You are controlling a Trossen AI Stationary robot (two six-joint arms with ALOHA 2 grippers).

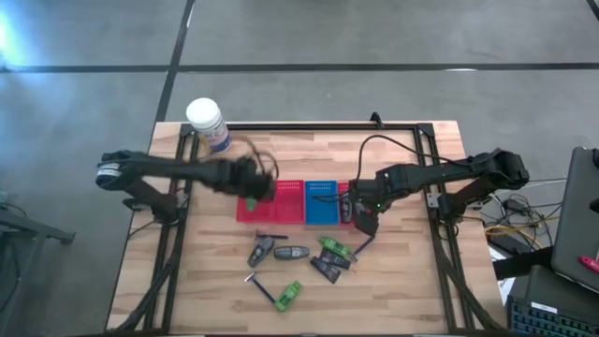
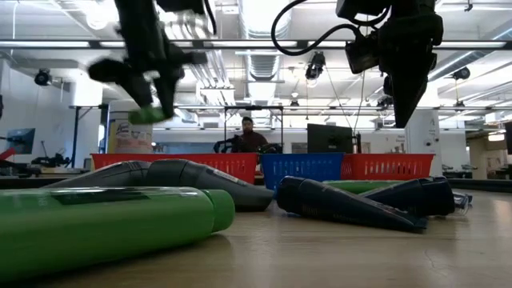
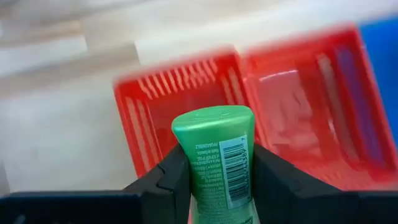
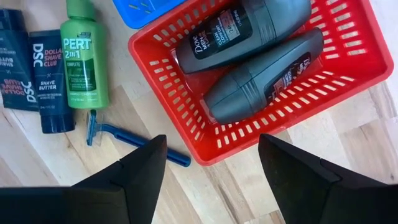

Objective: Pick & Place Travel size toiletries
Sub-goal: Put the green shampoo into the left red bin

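My left gripper (image 1: 251, 183) hangs above the left red mesh basket (image 1: 271, 201) and is shut on a bright green little bottle (image 3: 211, 143). My right gripper (image 1: 363, 213) is open above the right red basket (image 4: 180, 112), where two grey oval bottles (image 4: 242, 28) (image 4: 267, 71) lie. On the table's near half lie more toiletries. They are grey bottles (image 1: 262, 251), a green bottle (image 1: 334, 248), dark tubes (image 1: 328, 267), a blue-handled razor (image 1: 257, 284) and another green bottle (image 1: 288, 295). My left gripper pinches the green bottle by its body (image 3: 214, 180) between the two fingers (image 3: 171, 177). The bottle's flat end (image 3: 211, 118) sticks out beyond the fingertips. The gripper comes from above, slanting down. The bottle is lifted clear over the basket, its free end (image 2: 148, 114) below the fingers.
A blue mesh basket (image 1: 321, 201) stands between two red ones on its left and one on its right. A large white lidded jar (image 1: 206, 122) sits at the table's far left corner. In the right wrist view a green bottle (image 4: 84, 56), dark tubes (image 4: 50, 81) and a razor (image 4: 134, 140) lie beside the red basket.
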